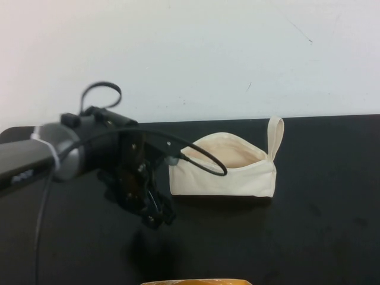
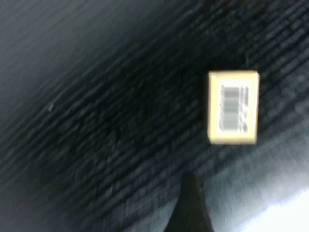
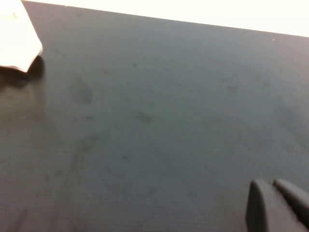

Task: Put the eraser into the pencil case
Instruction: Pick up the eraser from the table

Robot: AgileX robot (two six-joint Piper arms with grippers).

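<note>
The eraser (image 2: 233,107), a small cream-yellow block with a barcode label, lies on the black table in the left wrist view. It is hidden in the high view. My left gripper (image 1: 153,212) hangs low over the table to the left of the pencil case, pointing down. One dark finger (image 2: 190,205) shows beside the eraser without touching it, and the jaws stand open. The pencil case (image 1: 222,172) is a cream-white pouch standing upright with its top open and a loop (image 1: 275,135) at its right end. My right gripper (image 3: 273,186) is shut and empty, off to the pouch's right.
The black table (image 1: 320,225) runs back to a white wall. A yellow-orange object (image 1: 196,281) peeks in at the front edge. A corner of the pouch (image 3: 19,43) shows in the right wrist view. A black cable (image 1: 202,160) loops across the pouch's left side.
</note>
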